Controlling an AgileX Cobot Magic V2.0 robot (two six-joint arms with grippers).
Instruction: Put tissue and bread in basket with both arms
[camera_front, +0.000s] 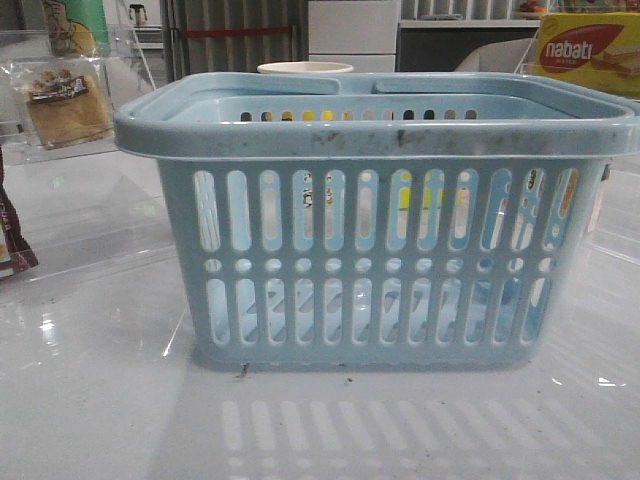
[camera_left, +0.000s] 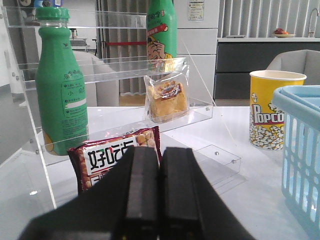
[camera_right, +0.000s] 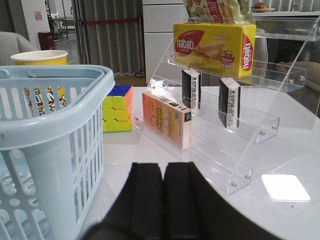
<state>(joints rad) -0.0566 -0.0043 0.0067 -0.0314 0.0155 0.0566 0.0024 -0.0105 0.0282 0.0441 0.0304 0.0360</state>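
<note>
Your basket (camera_front: 375, 130) sits mid-desk (camera_front: 100, 400), filling the front view. Your left claw (camera_left: 160, 192) is pressed together, pinching nothing, low over the desk. Beyond it the bread (camera_left: 166, 99) stands on a clear shelf's (camera_left: 125, 127) middle step, a snack bag (camera_left: 112, 155) lying nearer. Your right claw (camera_right: 164, 200) is likewise pressed together and empty. Two tissue packs (camera_right: 191, 88) stand upright on the middle step of the right-hand rack (camera_right: 250, 125), below the nabati box (camera_right: 212, 47).
</note>
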